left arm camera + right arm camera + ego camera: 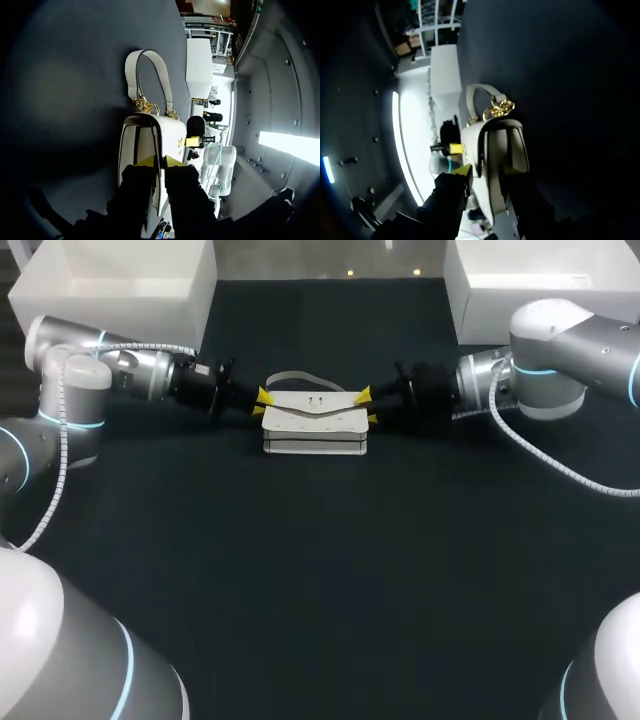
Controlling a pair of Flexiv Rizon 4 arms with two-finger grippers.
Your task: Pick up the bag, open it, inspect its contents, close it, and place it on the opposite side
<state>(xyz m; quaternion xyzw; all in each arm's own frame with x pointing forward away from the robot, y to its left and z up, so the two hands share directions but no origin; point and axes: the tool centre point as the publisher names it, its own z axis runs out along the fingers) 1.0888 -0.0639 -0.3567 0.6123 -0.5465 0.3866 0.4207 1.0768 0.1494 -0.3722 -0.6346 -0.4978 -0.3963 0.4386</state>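
The white handbag (pixel 315 422) is positioned flap side up on the dark table (pixel 320 580), between the two grippers. The left gripper (pixel 261 404) is clenched on the handbag's left end, with the end edge pinched between its yellow fingertips (pixel 146 161). The right gripper (pixel 367 406) is clamped on the handbag's right end in the same way. The handle (pixel 295 376) is laid flat on the handbag's far side and is joined to it by gold chain links (pixel 145 106).

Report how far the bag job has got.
Done: nothing clearly; the white flap handbag with gold chain links is in the middle, flap closed. In hand: left gripper and right gripper clamp its ends. Left: opening, inspecting, closing, placing on the opposite side.
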